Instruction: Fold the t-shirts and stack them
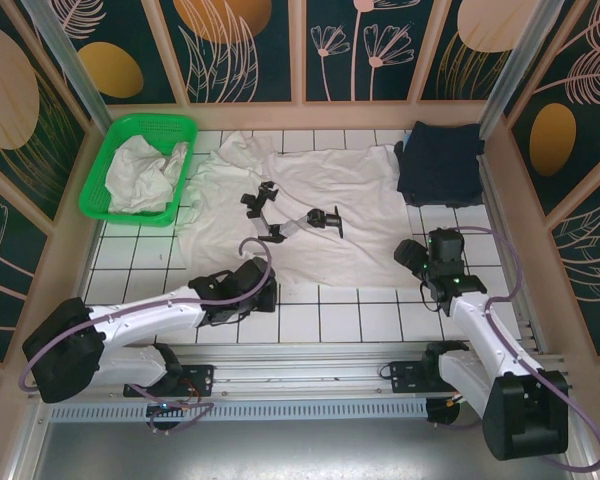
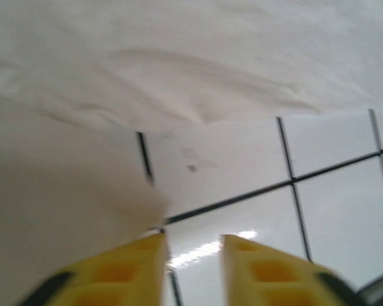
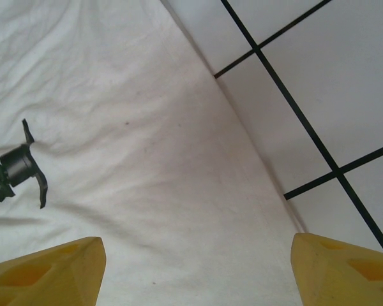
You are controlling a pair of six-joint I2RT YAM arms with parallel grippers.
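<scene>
Navy t-shirt folded, 1 o'clock. White t-shirt flat, unfolded, centre; crumpled t-shirts wait in basket, 10 o'clock. Left tool narrow, right tool wide, both empty.

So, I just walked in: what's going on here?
A white t-shirt lies spread flat on the tiles. The left gripper and right gripper are both open at its near corners, holding nothing. A black jointed robot arm is printed on it. A navy shirt sits folded far right; crumpled white shirts are in the green basket.
</scene>
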